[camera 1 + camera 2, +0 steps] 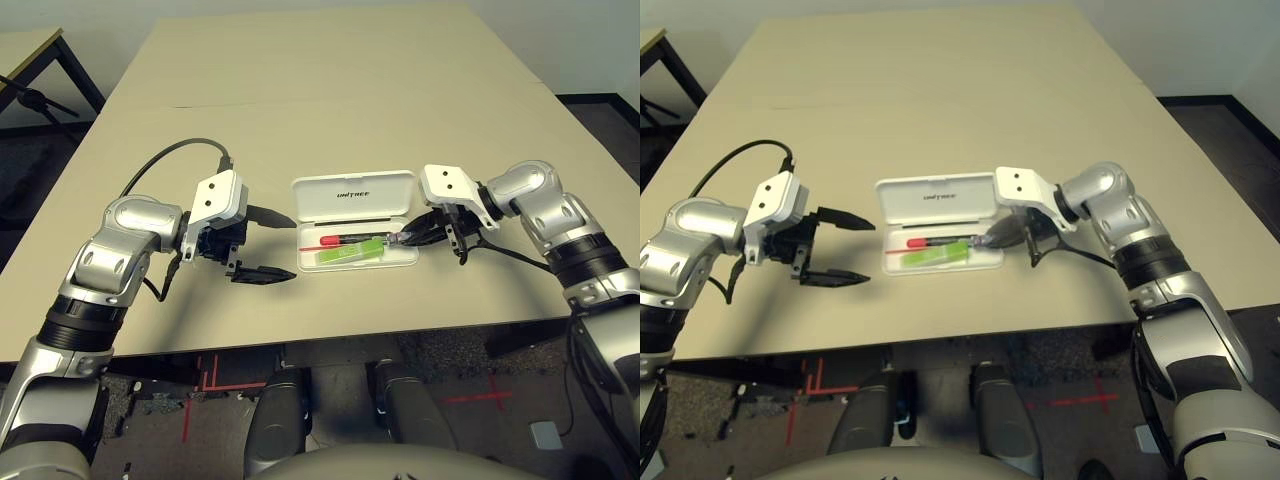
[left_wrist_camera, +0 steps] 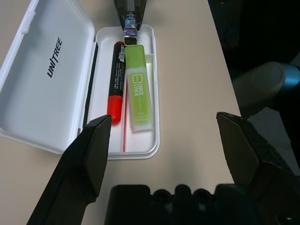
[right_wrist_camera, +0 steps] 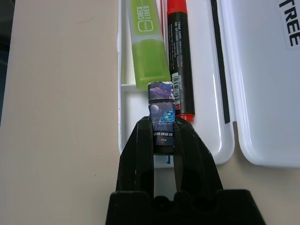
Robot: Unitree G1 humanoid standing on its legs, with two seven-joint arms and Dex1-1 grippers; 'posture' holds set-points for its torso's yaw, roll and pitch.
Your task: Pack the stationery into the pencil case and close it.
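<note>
my right gripper pinches the small dark eraser over the open pencil case, where marker and green stick already lie; left gripper waits spread beside it, ready to steady.

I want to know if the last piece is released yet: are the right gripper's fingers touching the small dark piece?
Touching. In the right wrist view the right gripper's fingers clamp the small dark piece over the open pencil case.

Left gripper hangs wide open, pointing right; right gripper is clamped, angled down leftward
</note>
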